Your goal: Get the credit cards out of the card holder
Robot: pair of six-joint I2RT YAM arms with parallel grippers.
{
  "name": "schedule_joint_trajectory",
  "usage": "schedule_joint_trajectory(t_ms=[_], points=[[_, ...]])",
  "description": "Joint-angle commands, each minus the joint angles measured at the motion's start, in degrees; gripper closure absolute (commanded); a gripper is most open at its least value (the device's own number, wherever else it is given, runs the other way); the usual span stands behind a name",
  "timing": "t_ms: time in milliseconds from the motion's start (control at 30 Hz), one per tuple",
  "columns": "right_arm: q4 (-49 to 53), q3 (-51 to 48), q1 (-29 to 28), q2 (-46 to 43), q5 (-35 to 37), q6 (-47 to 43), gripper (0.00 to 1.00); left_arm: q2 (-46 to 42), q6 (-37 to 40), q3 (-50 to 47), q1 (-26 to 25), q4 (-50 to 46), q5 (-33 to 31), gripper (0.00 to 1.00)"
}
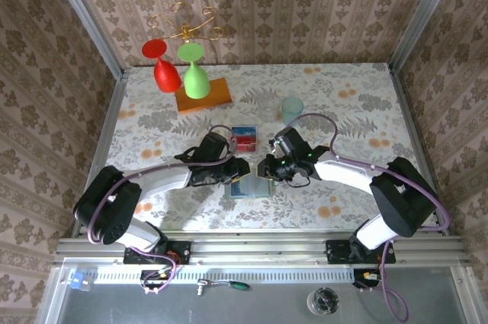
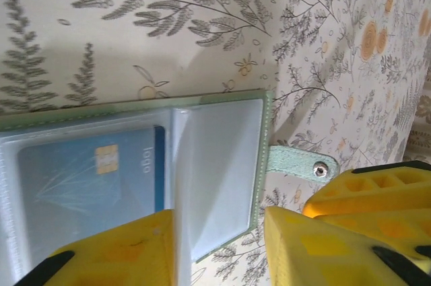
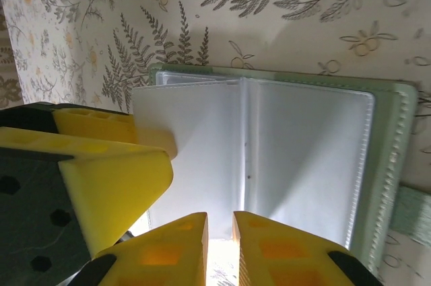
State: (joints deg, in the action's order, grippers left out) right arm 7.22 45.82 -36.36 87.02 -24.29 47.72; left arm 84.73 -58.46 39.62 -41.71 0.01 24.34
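Listing, largest first. Worktop (image 1: 343,110): floral cloth. Card holder (image 1: 252,187): open flat, long axis left to right, under both arms' tips. My left fingers (image 1: 242,168): apart, straddling its edge. My right fingers (image 1: 267,168): a narrow slit over clear sleeves; grip untellable. Red credit cards (image 1: 244,139): piled beyond. Blue card (image 2: 94,178): sleeved, nearer my left arm.

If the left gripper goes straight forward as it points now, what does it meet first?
Most likely the card holder: its clear pocket lies just ahead of the left gripper, between the jaws. Contact is hard to judge.
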Motion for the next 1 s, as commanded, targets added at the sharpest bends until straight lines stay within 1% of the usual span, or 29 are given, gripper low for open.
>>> schedule_joint_trajectory(t_ms=[0,167,233,300,467,633,800,967], points=[[3.6,-1.9,1.2,-3.0,0.8,-2.1,0.8,2.1,-0.9,2.9,-1.8,-0.5,-0.7,0.6],[5.8,-3.1,3.3,-6.4,0.4,-3.8,0.79,5.1,-1.6,5.8,-4.4,-0.2,-2.1,0.56],[6.5,-3.8,4.1,-6.9,0.3,-4.4,0.77,6.5,-2.1,6.6,-5.1,-0.1,-2.6,0.55],[7.3,-4.4,4.7,-9.2,0.1,-5.0,0.73,7.9,-2.6,7.3,-5.8,0.1,-2.9,0.53],[7.5,-6.0,5.4,-10.9,-0.7,-5.2,0.71,9.4,-3.6,8.1,-7.5,0.7,-3.5,0.51],[5.5,-7.6,5.4,-11.4,-2.0,-4.2,0.71,8.2,-3.9,7.5,-8.0,0.6,-4.4,0.51],[2.8,-8.3,5.2,-10.2,-3.3,-2.6,0.73,5.3,-3.9,5.4,-7.8,0.0,-5.6,0.51],[1.9,-7.7,3.8,-9.0,-2.5,-1.5,0.74,2.7,-3.3,4.0,-6.9,-1.0,-5.5,0.51]])
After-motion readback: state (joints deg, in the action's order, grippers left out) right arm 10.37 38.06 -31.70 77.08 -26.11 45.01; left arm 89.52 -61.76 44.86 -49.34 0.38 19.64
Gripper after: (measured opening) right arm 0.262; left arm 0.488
